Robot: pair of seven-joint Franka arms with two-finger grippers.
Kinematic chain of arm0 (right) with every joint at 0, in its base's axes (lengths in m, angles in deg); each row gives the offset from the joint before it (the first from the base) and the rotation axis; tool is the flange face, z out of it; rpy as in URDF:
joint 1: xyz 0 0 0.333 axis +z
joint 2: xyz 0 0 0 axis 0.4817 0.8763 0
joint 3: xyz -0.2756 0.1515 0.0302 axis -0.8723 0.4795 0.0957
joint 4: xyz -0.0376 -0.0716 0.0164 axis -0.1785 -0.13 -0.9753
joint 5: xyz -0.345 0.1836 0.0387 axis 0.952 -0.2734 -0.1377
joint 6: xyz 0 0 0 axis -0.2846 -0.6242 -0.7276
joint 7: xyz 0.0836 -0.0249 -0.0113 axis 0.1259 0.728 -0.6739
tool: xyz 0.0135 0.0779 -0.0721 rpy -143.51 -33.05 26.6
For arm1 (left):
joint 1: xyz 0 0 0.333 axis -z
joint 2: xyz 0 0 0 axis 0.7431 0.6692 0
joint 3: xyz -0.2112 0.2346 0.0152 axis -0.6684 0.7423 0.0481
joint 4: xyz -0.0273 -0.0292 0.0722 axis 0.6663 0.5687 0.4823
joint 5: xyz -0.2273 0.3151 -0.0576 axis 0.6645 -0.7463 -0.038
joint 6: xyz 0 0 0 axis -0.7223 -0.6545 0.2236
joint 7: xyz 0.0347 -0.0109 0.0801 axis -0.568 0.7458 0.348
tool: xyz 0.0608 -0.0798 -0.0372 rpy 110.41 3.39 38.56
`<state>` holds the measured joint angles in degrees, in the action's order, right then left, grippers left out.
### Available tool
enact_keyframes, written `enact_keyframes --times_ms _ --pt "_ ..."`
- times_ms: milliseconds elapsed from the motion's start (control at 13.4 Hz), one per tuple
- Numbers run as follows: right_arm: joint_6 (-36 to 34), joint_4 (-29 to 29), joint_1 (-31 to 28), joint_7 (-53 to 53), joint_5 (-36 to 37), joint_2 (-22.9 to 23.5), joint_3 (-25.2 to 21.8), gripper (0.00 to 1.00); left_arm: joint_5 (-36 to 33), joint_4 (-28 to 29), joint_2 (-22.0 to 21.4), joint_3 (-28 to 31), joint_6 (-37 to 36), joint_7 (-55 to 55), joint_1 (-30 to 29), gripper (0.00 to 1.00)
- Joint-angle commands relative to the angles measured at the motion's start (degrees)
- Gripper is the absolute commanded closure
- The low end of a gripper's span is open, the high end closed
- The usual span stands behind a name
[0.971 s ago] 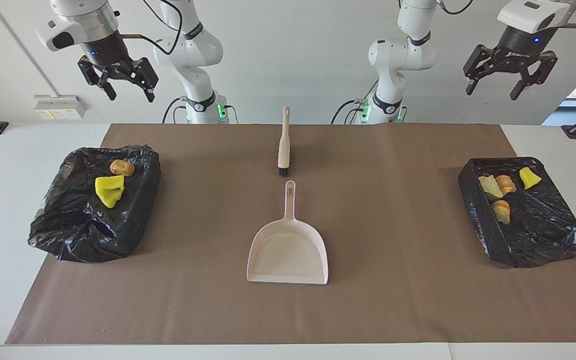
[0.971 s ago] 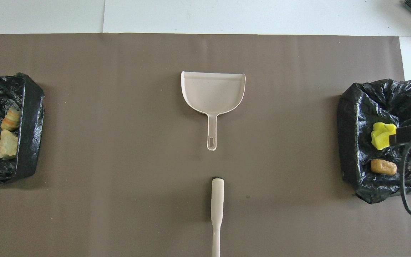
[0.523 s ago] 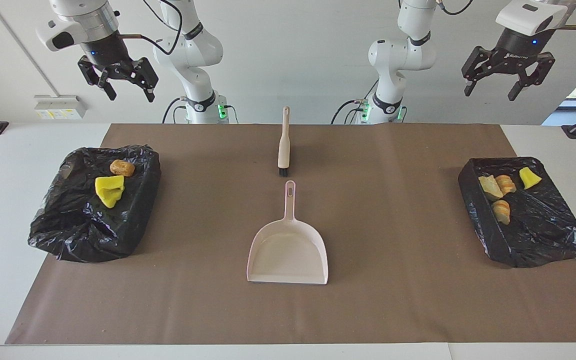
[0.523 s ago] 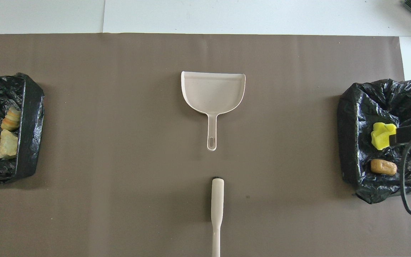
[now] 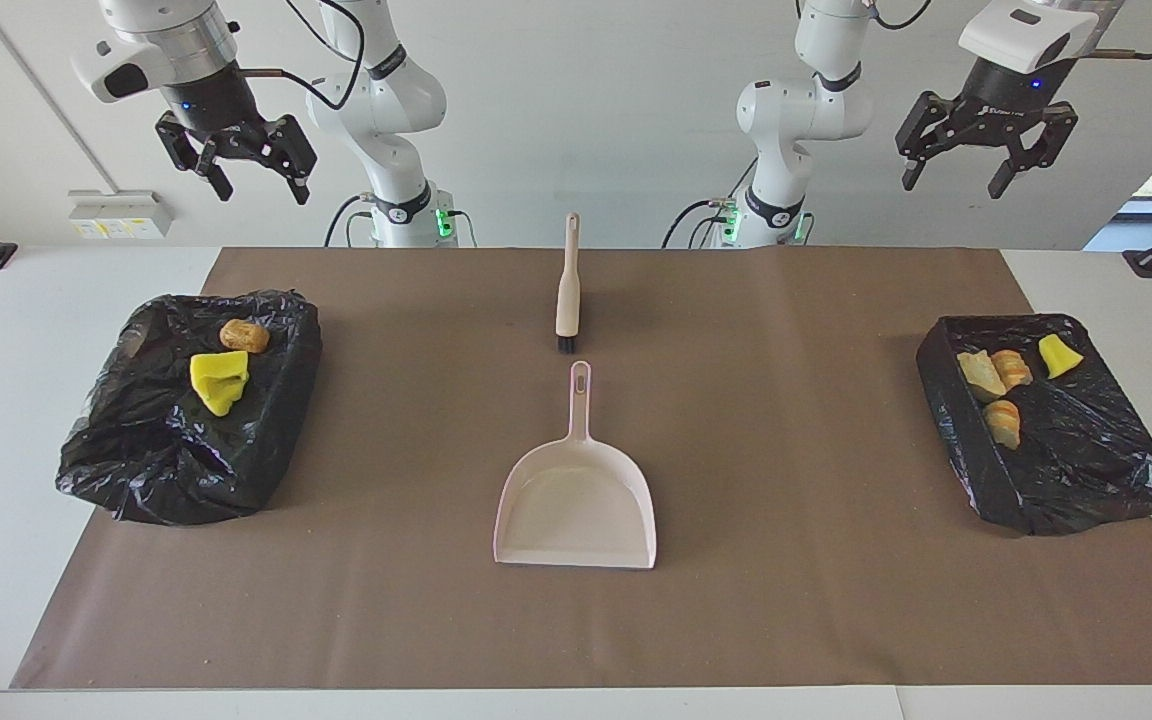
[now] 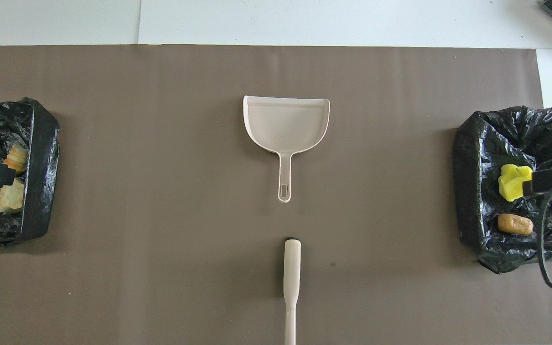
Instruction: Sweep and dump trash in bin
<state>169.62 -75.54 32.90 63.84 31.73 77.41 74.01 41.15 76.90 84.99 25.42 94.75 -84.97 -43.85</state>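
Note:
The trash lies in two black-lined bins. The bin at the right arm's end holds a yellow piece and an orange-brown chunk. The bin at the left arm's end holds a yellow piece, a tan chunk and two orange chunks. My right gripper hangs open and empty high over its bin. My left gripper is open and empty, high over its bin.
A pale pink dustpan lies mid-table on the brown mat, handle toward the robots. A cream brush lies in line with it, nearer to the robots, bristles toward the dustpan's handle.
My left gripper has shifted toward the middle of the table. My right gripper, the bins, the dustpan and the brush have not moved.

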Motion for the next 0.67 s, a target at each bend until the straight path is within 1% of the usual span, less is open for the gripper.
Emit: enact_keyframes --times_ms 0,597 --pt "-0.6 -0.4 -0.5 -1.1 -0.5 -0.5 0.1 0.00 0.9 1.1 -1.4 -0.9 -0.7 0.3 -2.0 0.00" --pt "-0.5 -0.4 -0.5 -1.1 -0.4 -0.5 0.1 0.00 1.3 1.5 -1.7 0.1 -1.9 -0.4 -2.6 0.00"
